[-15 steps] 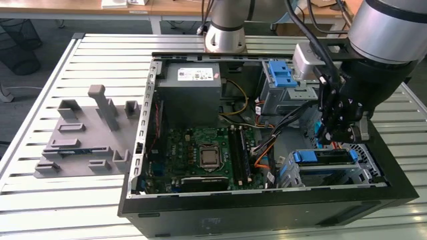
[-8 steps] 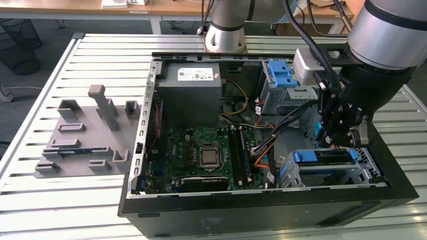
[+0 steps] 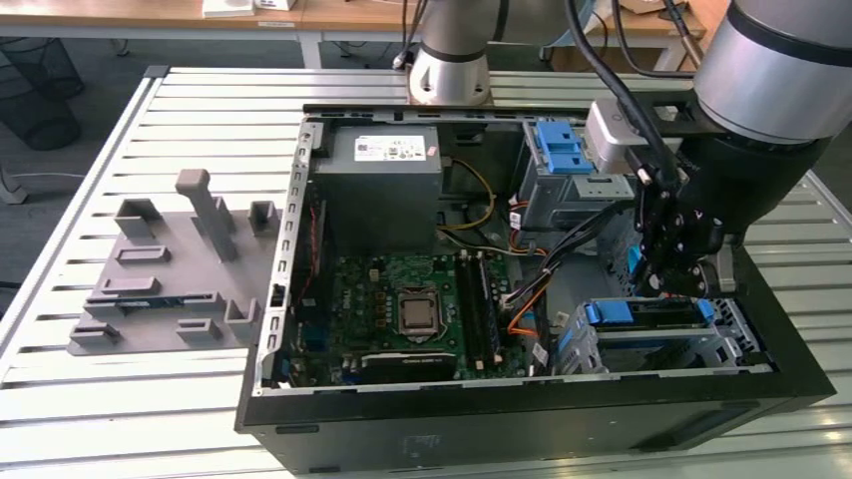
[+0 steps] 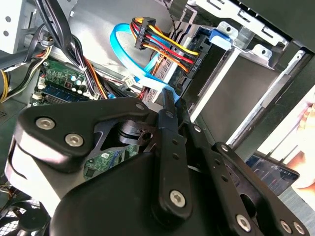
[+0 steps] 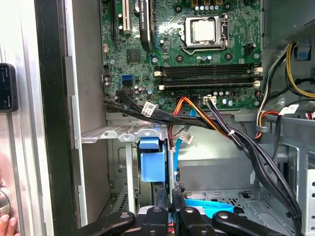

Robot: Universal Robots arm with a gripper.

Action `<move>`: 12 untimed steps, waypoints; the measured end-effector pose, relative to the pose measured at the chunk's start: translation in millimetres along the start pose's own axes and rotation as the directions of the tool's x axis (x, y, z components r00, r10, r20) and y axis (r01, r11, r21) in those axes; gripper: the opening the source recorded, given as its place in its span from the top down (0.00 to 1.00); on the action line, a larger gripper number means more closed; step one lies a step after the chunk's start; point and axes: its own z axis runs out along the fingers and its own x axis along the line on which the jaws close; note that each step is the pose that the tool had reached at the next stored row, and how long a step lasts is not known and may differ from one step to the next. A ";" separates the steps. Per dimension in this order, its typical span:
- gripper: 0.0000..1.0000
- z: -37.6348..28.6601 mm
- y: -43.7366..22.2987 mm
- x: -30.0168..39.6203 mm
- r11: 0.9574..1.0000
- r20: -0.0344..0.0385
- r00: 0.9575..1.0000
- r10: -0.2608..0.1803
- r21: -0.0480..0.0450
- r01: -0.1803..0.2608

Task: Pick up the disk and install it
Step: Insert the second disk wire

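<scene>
Blue-framed disk [image 3: 655,312] sits in the case's [image 3: 399,439] corner bay; gripper [image 3: 675,282] just above it, fingers' state unclear.

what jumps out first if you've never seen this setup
An open computer case lies on a slatted table, its green motherboard bared. The arm's claw reaches down to the drive cage at the exterior view's right, over a blue-framed disk seated there. A grey fixture tray sits on the left.
</scene>
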 end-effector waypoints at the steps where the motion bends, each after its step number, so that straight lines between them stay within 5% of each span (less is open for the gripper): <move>1: 0.84 0.0 0.0 0.0 1.000 0.000 1.000 0.000 0.000 0.000; 12: 0.84 5.2 -1.5 6.6 1.000 0.000 1.000 0.000 0.000 0.000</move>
